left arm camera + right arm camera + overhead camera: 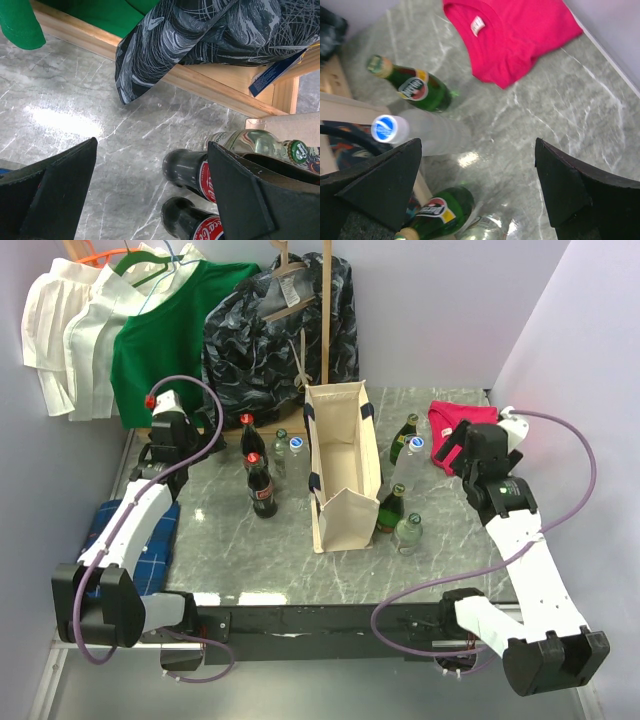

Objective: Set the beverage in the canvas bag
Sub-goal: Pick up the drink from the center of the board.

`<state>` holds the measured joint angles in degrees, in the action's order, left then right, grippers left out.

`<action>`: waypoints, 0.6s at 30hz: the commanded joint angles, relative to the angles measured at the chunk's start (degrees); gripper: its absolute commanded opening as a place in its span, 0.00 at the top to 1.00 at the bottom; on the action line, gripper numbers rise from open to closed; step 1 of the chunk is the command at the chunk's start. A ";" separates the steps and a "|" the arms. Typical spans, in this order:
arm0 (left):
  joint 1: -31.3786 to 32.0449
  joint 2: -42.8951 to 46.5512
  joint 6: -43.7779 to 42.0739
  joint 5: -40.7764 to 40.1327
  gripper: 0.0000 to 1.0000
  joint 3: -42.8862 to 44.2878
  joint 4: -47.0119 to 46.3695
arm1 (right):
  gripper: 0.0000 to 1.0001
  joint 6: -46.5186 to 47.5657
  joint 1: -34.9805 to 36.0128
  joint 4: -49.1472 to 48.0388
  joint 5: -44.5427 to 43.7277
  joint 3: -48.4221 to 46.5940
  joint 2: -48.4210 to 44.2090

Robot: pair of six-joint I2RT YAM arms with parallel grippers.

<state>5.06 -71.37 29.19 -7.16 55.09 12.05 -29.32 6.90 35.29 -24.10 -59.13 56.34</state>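
The cream canvas bag (343, 465) with navy handles stands upright and open at the table's middle; its rim (350, 106) shows at the left of the right wrist view. Left of it stand two cola bottles (261, 487) (187, 167) and two clear bottles (297, 455). On its right are two green bottles (405, 437) (420, 90), a clear blue-capped bottle (412, 462) (427, 132) and a small clear bottle (408, 533). My left gripper (183, 436) (152, 145) hangs open left of the colas. Nothing sits between the fingers of my right gripper (455, 452) (479, 142), open right of the blue-capped bottle.
White shirts (70, 330), a green shirt (170, 330) and a dark patterned garment (280, 330) hang on a wooden rack (325, 310) at the back. A pink shirt (455, 420) lies at the back right, a blue plaid cloth (150, 540) under the left arm.
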 commanded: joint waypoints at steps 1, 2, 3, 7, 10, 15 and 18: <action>0.13 0.89 -0.63 1.36 0.04 2.30 1.21 | 0.00 2.07 0.05 2.24 2.21 -4.32 0.00; 0.13 0.80 -0.63 1.44 0.04 3.00 1.91 | 0.00 2.25 0.22 2.15 2.39 -4.50 -0.43; 0.13 0.88 -0.63 1.97 0.04 3.35 2.27 | 0.00 2.86 0.31 2.24 2.74 -4.67 -0.52; 0.13 1.32 -1.06 5.30 0.04 5.11 3.24 | 0.00 4.80 0.66 4.08 4.41 -7.65 -0.18; 0.13 1.50 -1.59 7.76 0.04 6.78 4.03 | 0.00 5.76 1.19 5.93 4.23 -9.85 0.88; 0.13 1.59 -2.30 10.14 0.04 10.21 6.66 | 0.04 6.38 1.63 7.95 7.83 -12.75 2.99; 0.13 1.76 -2.47 11.81 0.04 11.00 7.28 | 0.07 6.99 2.42 8.48 9.77 -14.42 4.39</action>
<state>5.06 -71.22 28.05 0.89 63.07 18.26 -24.27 8.21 41.91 -17.76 -69.69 59.16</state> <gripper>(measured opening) 0.966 0.956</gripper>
